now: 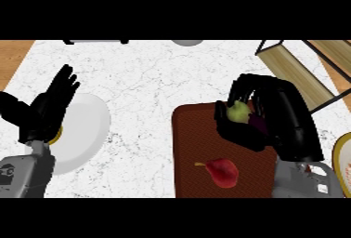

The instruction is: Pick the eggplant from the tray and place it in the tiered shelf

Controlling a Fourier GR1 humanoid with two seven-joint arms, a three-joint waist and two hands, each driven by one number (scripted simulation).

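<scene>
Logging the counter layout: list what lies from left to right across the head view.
Left hand, open and resting at the left edge → white plate → brown tray → red pear → right hand, curled over the dark eggplant on the tray → tiered shelf at the far right.

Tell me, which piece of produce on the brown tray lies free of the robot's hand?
The red pear, alone near the tray's front; the right hand curls round the eggplant.

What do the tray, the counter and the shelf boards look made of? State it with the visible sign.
Tray: matte reddish-brown, finely speckled, maybe plastic or coated wood.
Counter: white, grey-veined, marble-like.
Shelf boards: pale, streaked grain, wood-like, in a thin black frame, perhaps metal.
</scene>
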